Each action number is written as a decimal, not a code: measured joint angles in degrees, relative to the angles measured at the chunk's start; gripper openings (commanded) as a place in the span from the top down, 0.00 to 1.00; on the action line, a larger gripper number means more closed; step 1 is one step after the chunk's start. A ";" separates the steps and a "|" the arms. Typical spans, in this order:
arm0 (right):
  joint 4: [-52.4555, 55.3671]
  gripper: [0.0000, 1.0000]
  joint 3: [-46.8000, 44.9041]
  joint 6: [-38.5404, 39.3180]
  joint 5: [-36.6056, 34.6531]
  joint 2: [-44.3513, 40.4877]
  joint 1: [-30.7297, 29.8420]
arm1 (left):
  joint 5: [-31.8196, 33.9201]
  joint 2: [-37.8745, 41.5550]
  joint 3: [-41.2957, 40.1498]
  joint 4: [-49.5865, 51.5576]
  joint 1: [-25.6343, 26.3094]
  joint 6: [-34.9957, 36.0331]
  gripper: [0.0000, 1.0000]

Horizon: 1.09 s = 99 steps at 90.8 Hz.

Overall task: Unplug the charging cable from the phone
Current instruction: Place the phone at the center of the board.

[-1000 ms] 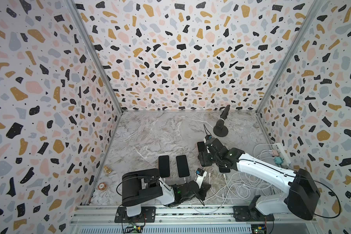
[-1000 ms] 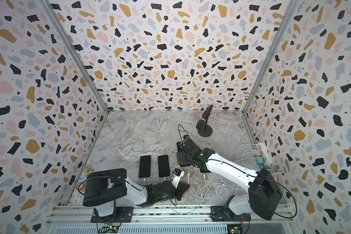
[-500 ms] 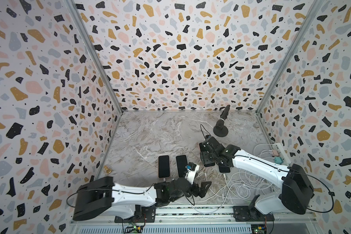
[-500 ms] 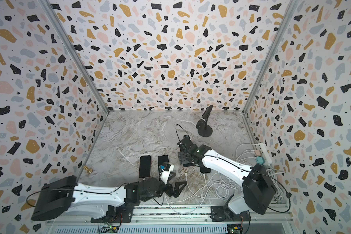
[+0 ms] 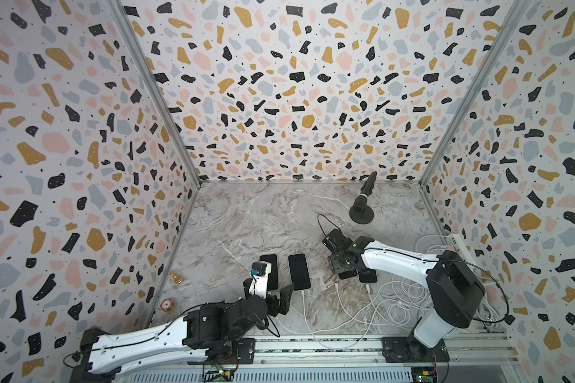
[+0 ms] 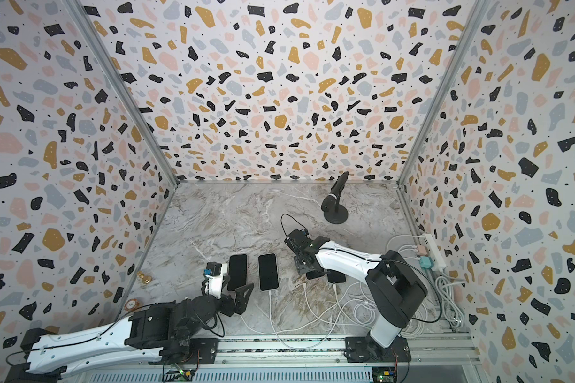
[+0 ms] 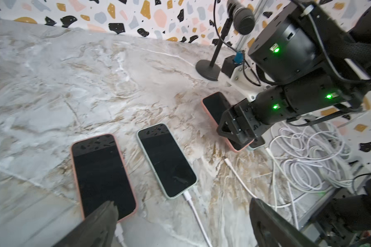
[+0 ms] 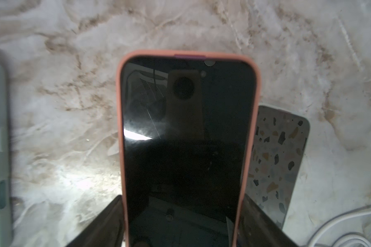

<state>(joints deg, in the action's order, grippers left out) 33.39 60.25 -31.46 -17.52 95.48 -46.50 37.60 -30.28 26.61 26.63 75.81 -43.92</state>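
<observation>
Right pincer (image 8: 181,198) is closed across the long edges of the salmon-pink-cased phone with black screen (image 8: 186,128) and grips it low over the marble-patterned surface (image 7: 73,74). Left pincer (image 7: 182,204) is spread wide and holds nothing. It hovers over the plug ends of the two phones on the left. The white charging cable end (image 7: 226,159) lies loose on the surface near the gripped phone's bottom edge, apart from it, so that one looks unplugged to me. The mint-green-cased phone (image 7: 166,160) and the second pink-cased phone (image 7: 103,173) both have white plugs in. If those are next: brace that phone first, pinch the rigid plug body rather than the cord, and pull straight along the phone's long axis without twisting. Keep clear of the coiled white cable pile (image 7: 308,160).
</observation>
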 measured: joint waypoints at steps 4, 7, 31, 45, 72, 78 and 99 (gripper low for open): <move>-0.42 0.70 -0.22 0.00 0.00 0.66 0.00 | 0.33 -0.83 0.61 1.66 0.00 -0.63 0.00; -0.72 0.70 -0.31 0.00 0.00 1.07 0.00 | 0.57 -1.42 1.03 2.60 0.00 -0.94 0.00; -3.87 0.70 -2.01 -0.70 0.79 3.56 -0.26 | 1.95 -1.86 2.49 6.58 0.00 -2.51 0.00; -5.62 0.71 -2.03 -2.29 2.43 3.91 -1.07 | 2.60 -1.38 2.62 8.57 0.00 -3.19 0.00; -8.96 0.51 -2.99 -6.78 6.36 3.96 -1.79 | 3.39 -1.92 3.45 10.40 -0.24 -5.49 0.00; -9.01 0.28 -2.99 -7.52 6.56 3.96 -1.79 | 3.43 -3.06 3.45 11.13 -0.39 -6.40 0.00; -9.05 0.00 -3.21 -8.33 6.60 3.74 -1.90 | 3.39 -8.31 3.45 13.03 -1.03 -9.73 0.01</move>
<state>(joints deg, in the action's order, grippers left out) 24.34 57.04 -39.79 -10.92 99.22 -48.40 40.99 -38.59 30.06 39.66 74.78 -53.65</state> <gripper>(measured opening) 0.993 0.994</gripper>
